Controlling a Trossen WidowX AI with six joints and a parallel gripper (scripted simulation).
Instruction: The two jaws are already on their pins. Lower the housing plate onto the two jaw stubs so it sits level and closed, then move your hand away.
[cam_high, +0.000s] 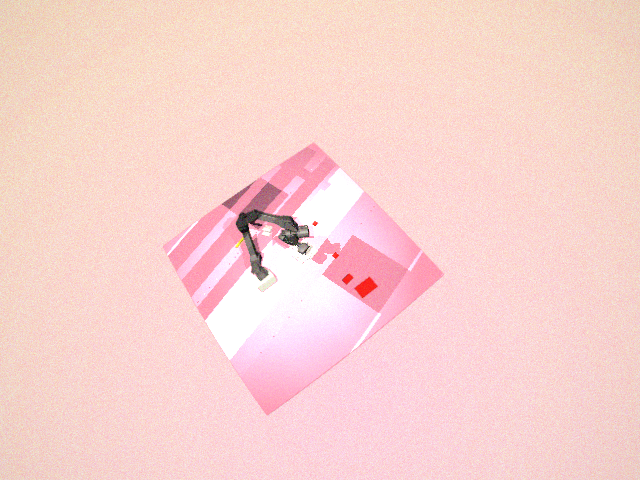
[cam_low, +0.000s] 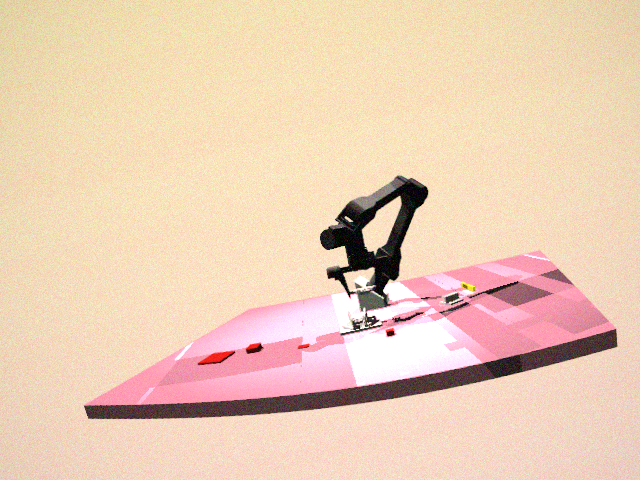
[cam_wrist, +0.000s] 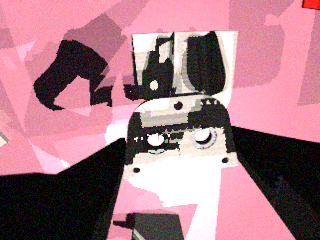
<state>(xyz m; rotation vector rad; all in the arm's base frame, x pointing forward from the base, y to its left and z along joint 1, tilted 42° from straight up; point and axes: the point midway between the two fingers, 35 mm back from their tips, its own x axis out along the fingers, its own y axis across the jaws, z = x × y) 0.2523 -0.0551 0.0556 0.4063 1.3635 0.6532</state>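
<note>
White and stiff-looking, the housing plate (cam_low: 363, 288) (cam_wrist: 177, 120) is pinched by its side edges in the pincer (cam_low: 366, 295) (cam_wrist: 175, 137), above the pale base (cam_low: 356, 329) (cam_wrist: 229, 90). Probably light, perhaps slippery; those opposite edges seem the best grip, leaving both holes free.

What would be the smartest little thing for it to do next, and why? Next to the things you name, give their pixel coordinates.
Probably ease the housing plate (cam_wrist: 177, 120) farther over the white base (cam_low: 361, 328) (cam_wrist: 230, 50) before lowering: the end effector (cam_low: 361, 295) (cam_wrist: 175, 137) grips it above the table, and the wrist view shows much of that base beyond the plate's rounded edge.
</note>
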